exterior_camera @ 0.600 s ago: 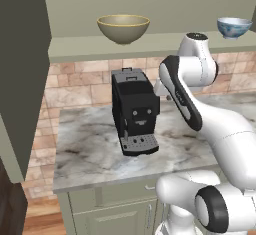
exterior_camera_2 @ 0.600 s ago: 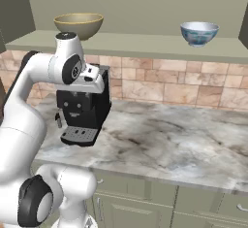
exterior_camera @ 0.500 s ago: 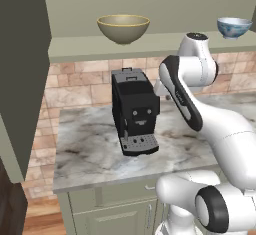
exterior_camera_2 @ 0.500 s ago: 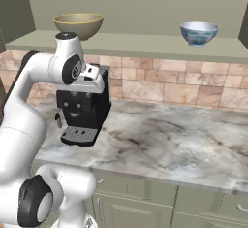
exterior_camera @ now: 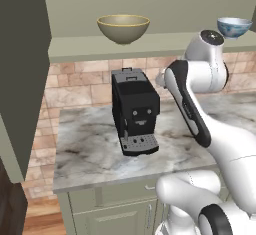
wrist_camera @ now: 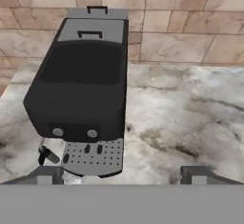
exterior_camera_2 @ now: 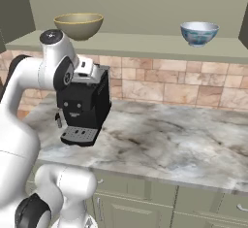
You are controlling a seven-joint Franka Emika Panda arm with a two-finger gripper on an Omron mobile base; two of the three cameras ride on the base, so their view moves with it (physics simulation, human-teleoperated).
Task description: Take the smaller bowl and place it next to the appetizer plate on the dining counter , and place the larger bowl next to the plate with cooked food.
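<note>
Right base view, left to right: larger bowl [exterior_camera_2: 78, 25] sits on the shelf [exterior_camera_2: 145, 42] above the coffee machine [exterior_camera_2: 83, 106], smaller bowl [exterior_camera_2: 199, 32] further right along it. Gripper [wrist_camera: 121, 174] hangs over the machine, fingers spread wide, holding nothing.

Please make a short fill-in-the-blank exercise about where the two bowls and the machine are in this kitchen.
1. The larger bowl and the smaller bowl both stand on the ____ above the brick wall.
2. The black coffee machine stands on the ____ counter.
3. The claw is ____, holding nothing.

Missing words: shelf; marble; open
</note>
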